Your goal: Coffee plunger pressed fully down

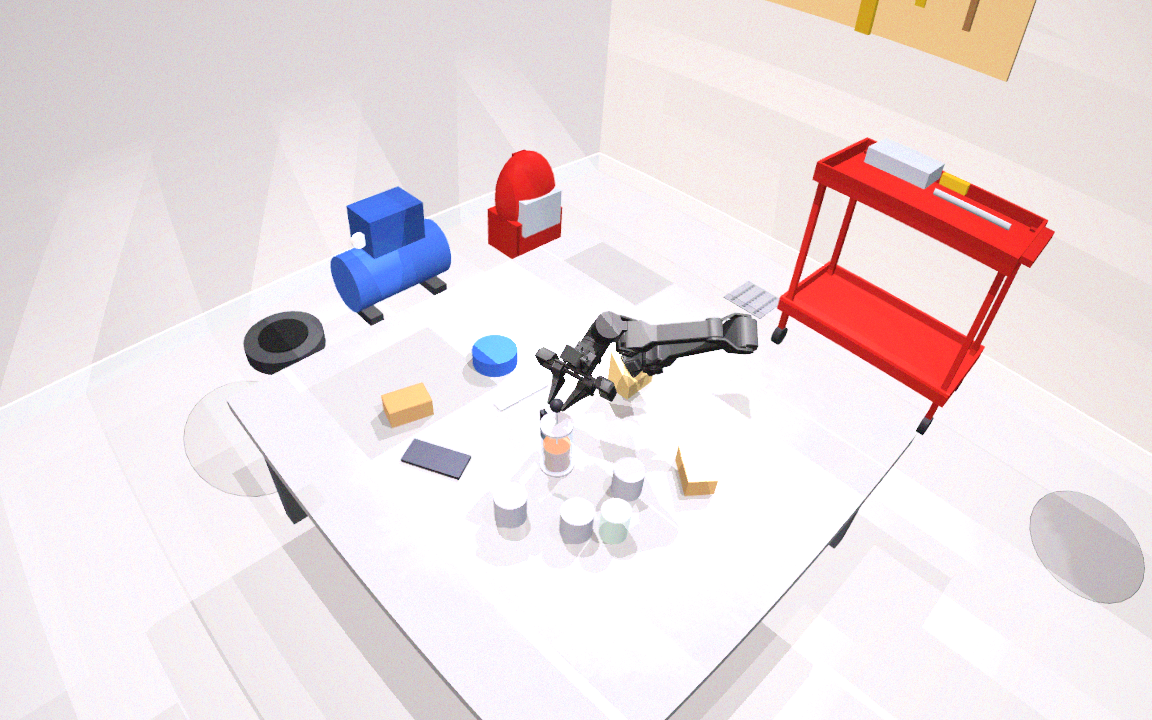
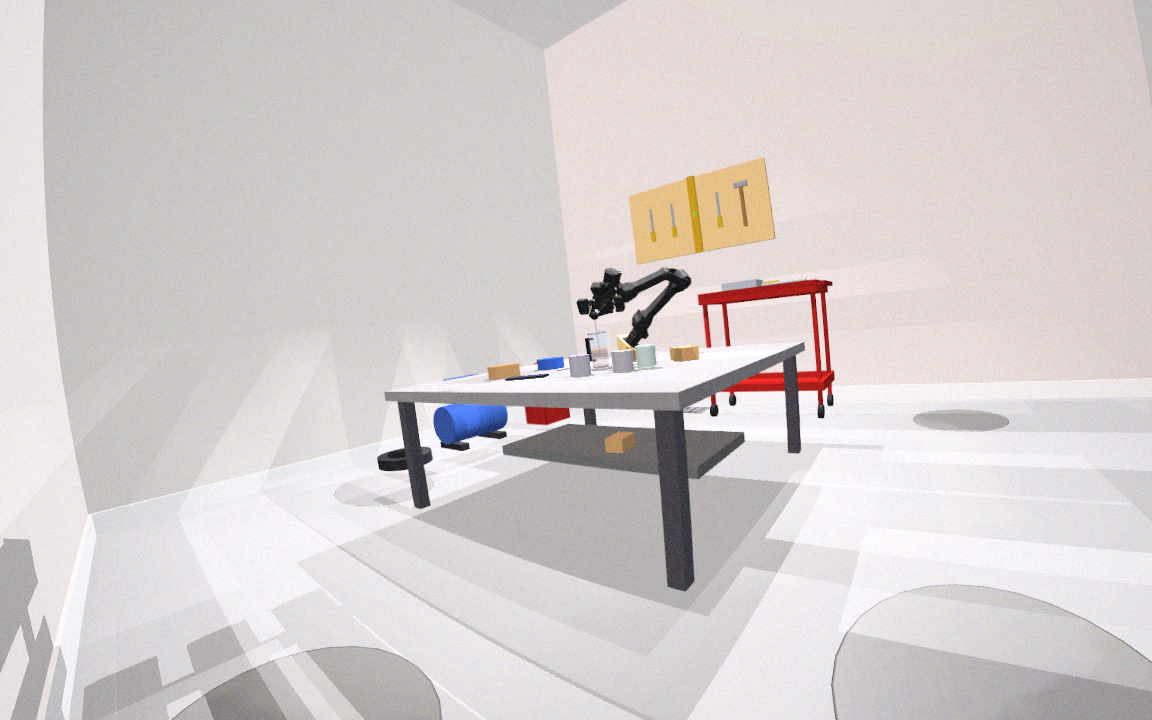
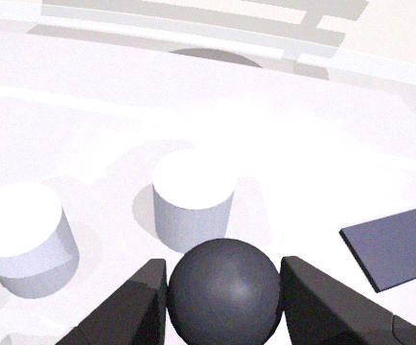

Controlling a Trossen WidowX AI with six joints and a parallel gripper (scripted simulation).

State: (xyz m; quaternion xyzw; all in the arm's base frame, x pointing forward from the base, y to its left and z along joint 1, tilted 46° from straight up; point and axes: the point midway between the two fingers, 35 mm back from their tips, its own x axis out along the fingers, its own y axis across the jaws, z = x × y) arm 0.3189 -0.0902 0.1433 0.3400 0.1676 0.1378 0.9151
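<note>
The coffee press stands upright on the table, a clear glass with orange-brown content and a dark handle at its back left. My gripper is shut on the round black plunger knob, one finger on each side in the wrist view. The knob sits above the press, with a short length of thin rod showing between it and the lid. In the wrist view the knob hides the rod and the press.
Grey cups and a pale green cup stand in front of the press. A dark slab lies left. Orange blocks and a blue disc are farther around.
</note>
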